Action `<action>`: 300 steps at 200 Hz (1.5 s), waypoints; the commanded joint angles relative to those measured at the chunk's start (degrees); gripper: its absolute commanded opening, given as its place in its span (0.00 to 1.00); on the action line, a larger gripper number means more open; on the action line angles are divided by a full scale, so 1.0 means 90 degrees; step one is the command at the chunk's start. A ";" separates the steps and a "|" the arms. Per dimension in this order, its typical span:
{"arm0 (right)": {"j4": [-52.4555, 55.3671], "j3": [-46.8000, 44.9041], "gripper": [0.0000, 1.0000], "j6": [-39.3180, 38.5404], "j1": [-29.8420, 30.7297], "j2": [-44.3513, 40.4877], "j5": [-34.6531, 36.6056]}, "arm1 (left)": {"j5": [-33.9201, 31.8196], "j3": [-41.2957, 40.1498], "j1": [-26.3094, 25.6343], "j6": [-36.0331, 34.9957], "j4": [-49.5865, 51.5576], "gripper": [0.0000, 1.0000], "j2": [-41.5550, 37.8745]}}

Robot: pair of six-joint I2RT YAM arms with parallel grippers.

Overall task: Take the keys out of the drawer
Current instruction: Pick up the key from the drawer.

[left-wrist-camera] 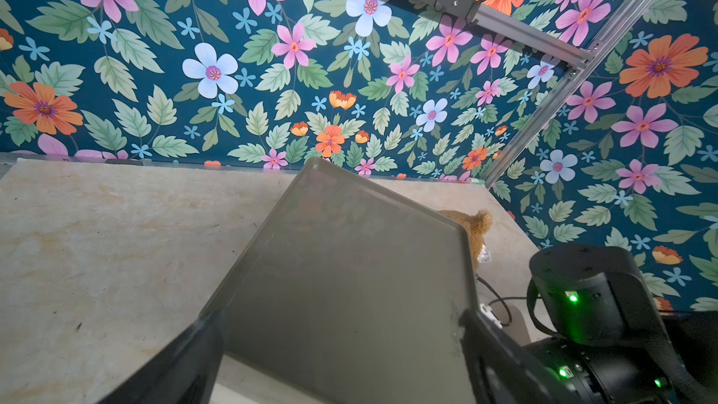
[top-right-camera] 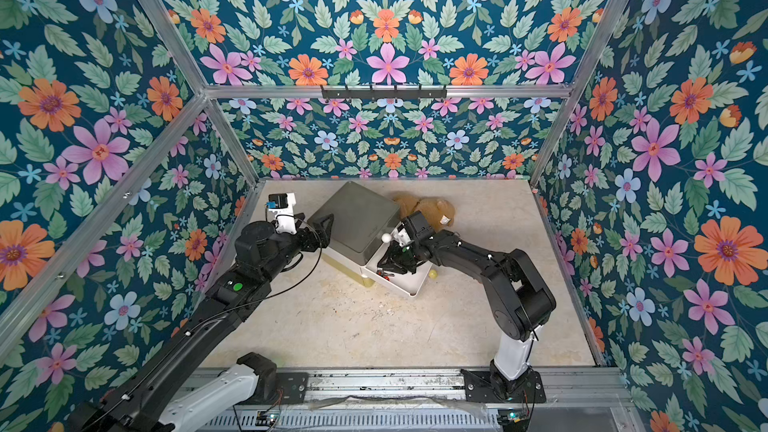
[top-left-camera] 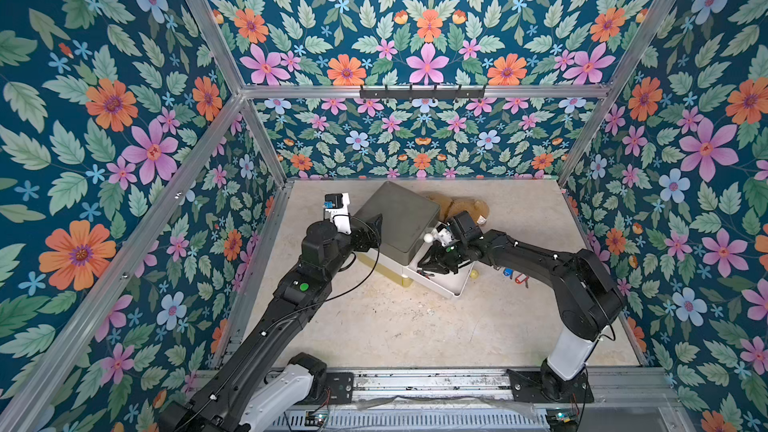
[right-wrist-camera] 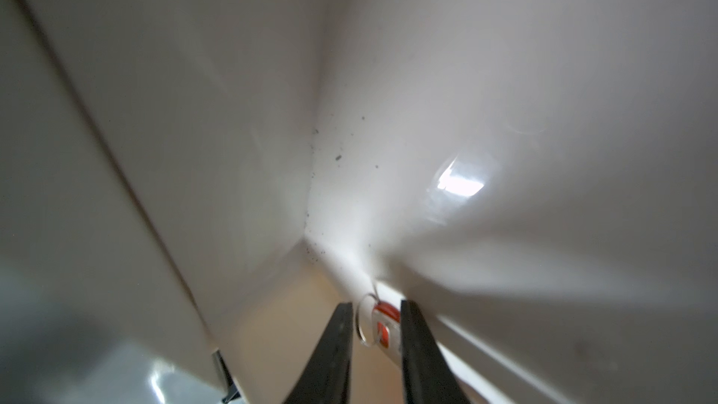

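A cabinet (top-left-camera: 399, 218) with a grey top stands at the back of the table, its white drawer (top-left-camera: 451, 290) pulled out. My right gripper (top-left-camera: 424, 271) reaches down into the drawer. In the right wrist view a red-tagged key (right-wrist-camera: 382, 330) on a ring sits between its fingers (right-wrist-camera: 376, 305), which are narrowed onto it. Two more keys, one blue-tagged (top-left-camera: 508, 272) and one red-tagged (top-left-camera: 521, 278), lie on the table right of the drawer. My left gripper (left-wrist-camera: 342, 318) is open, astride the cabinet top's near left corner (top-left-camera: 365, 230).
A brown plush toy (top-left-camera: 457, 203) lies behind the cabinet. A white round knob (top-left-camera: 427, 238) sticks out above the drawer, and a yellow one (top-left-camera: 475, 274) shows beside the drawer's right side. A black hook rail (top-left-camera: 422, 92) hangs on the back wall.
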State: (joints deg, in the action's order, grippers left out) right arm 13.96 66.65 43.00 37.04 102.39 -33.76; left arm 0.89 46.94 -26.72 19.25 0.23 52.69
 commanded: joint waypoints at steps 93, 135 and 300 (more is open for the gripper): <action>0.1211 -0.0057 0.00 -0.0216 0.0174 -0.1140 0.3065 | -0.0100 -0.0170 0.0000 0.0154 0.0178 0.99 -0.0441; 0.1479 0.0018 0.00 -0.0266 0.0049 -0.1355 0.3169 | 0.0003 -0.0210 0.0000 0.0139 0.0010 0.99 -0.0311; 0.2640 0.1872 0.00 -0.0426 -0.0403 -0.2497 0.4223 | 0.1098 0.0073 0.0000 0.1178 0.1069 0.99 -0.0239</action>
State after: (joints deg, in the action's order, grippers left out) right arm 34.74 83.09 39.38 33.58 81.67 0.49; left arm 6.33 47.68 -26.72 25.82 6.70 50.96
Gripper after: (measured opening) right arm 0.057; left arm 0.992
